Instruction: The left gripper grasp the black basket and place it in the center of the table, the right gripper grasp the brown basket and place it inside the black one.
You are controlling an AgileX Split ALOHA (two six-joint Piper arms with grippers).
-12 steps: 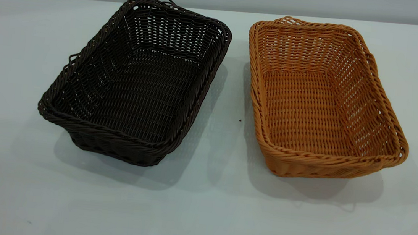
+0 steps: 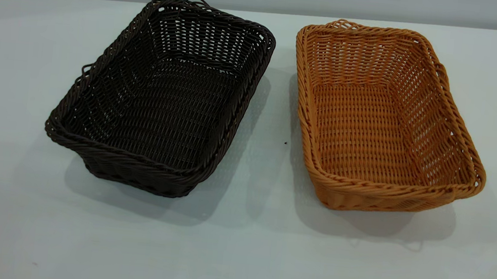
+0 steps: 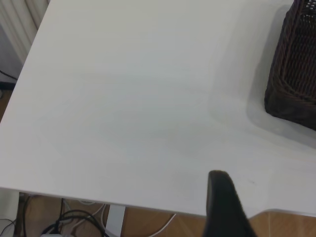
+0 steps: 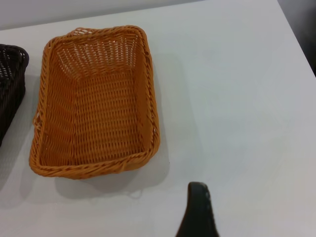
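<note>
On the table [image 2: 237, 257] I have the black basket [image 2: 161, 99] at exterior-left and the brown basket [image 2: 382, 120] at exterior-right, side by side with a strip of bare tabletop between them, not touching. Both sit upright on their bases, and I see nothing inside either one. A tiny dark speck [image 2: 285, 143] lies on the table in the gap.

Neither arm shows in the exterior view. My left wrist camera shows only a corner of the black basket, the table edge, and cables [image 3: 74, 219] on the wooden floor below; one dark fingertip of the left gripper [image 3: 224, 207] pokes into view, well apart from the basket. My right wrist camera looks down on the whole brown basket, with a sliver of the black one beside it; one fingertip of the right gripper [image 4: 197, 212] hangs over bare table, near the brown basket but not touching it. With a single finger visible on each, I cannot tell whether either gripper's fingers are apart or together.
</note>
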